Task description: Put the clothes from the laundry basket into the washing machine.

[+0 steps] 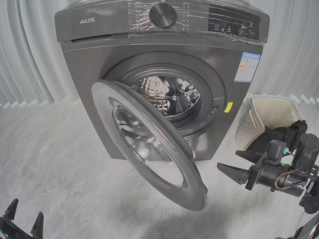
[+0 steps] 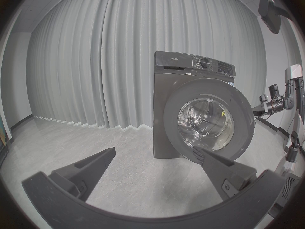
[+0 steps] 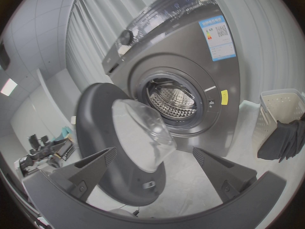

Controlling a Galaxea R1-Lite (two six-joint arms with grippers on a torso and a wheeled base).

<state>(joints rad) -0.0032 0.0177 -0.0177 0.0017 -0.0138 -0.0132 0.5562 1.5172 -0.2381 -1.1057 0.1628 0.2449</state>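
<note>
Black clothes (image 1: 283, 135) slumped over cream basket (image 1: 265, 112), left claw (image 1: 27, 206), right claw (image 1: 228, 159) wide, empty

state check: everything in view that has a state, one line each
washing machine door: open, swung wide toward the robot
drum: no clothes visible inside
laundry basket: upright on the floor beside the machine, not emptied
dark clothes: in the basket, draped over its rim
left gripper: open, holding nothing
right gripper: open, holding nothing, near the basket
</note>
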